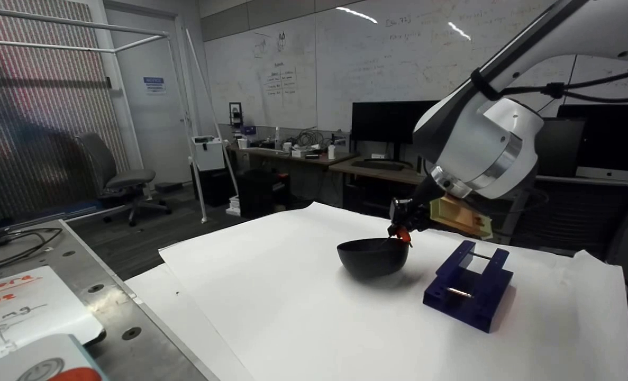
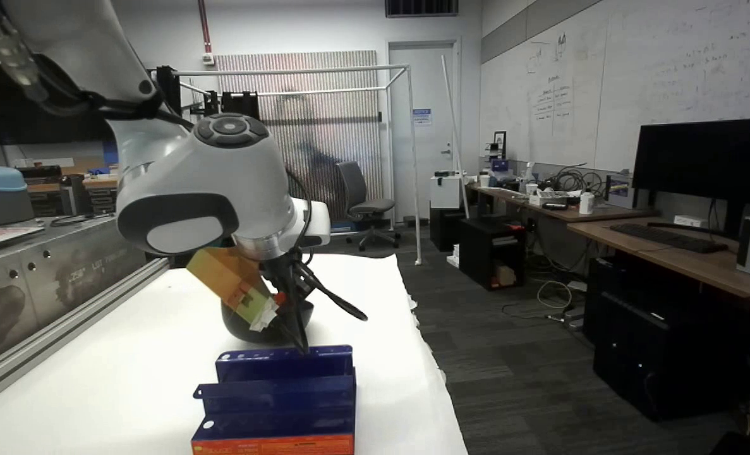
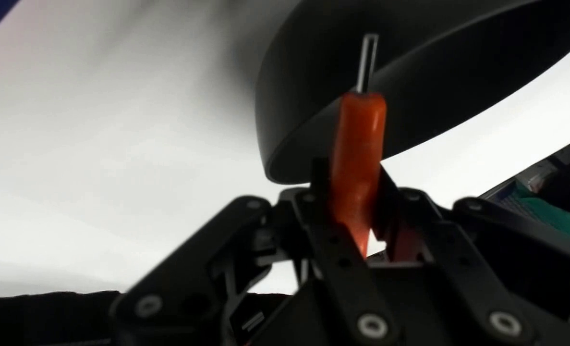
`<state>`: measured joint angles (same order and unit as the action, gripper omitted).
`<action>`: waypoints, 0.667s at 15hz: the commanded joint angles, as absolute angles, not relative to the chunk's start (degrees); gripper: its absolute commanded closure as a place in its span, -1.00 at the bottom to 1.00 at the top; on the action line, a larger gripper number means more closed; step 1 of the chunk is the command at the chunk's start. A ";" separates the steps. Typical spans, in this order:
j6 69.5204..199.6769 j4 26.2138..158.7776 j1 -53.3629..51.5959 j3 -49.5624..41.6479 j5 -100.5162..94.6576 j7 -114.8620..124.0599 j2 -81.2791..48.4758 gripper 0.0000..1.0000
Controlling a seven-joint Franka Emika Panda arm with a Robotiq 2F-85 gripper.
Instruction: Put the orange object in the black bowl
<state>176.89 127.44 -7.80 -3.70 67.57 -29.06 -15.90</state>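
The orange object (image 3: 359, 129) is a short orange handle with a thin metal shaft. My gripper (image 3: 353, 190) is shut on it, with a dark finger on each side of the handle. In an exterior view the gripper (image 1: 399, 227) holds the orange object (image 1: 404, 236) at the right rim of the black bowl (image 1: 372, 259), the shaft pointing over the rim. Whether it touches the rim cannot be told. The bowl stands on the white-covered table, opening upward. In the wrist view the bowl (image 3: 289, 96) lies behind the shaft. In an exterior view the arm partly hides the bowl (image 2: 239, 325).
A dark blue blocky holder (image 1: 467, 296) stands beside the bowl on the white table cover (image 1: 292, 317); it also shows in an exterior view (image 2: 280, 392). A yellow-orange block (image 1: 459, 216) is fixed near the wrist. A metal bench (image 1: 118, 307) borders the table.
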 commanded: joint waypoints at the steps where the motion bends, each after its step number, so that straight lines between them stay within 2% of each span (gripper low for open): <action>1: 174.55 123.11 -4.38 -2.23 71.71 -33.90 -20.28 -0.05; 7: 171.32 125.26 -2.17 -2.24 71.77 -36.29 -19.77 -0.97; 10: 172.58 129.44 -3.50 -2.51 70.50 -36.12 -14.99 -1.00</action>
<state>171.93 125.32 -2.76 -2.81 70.68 -34.92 -20.56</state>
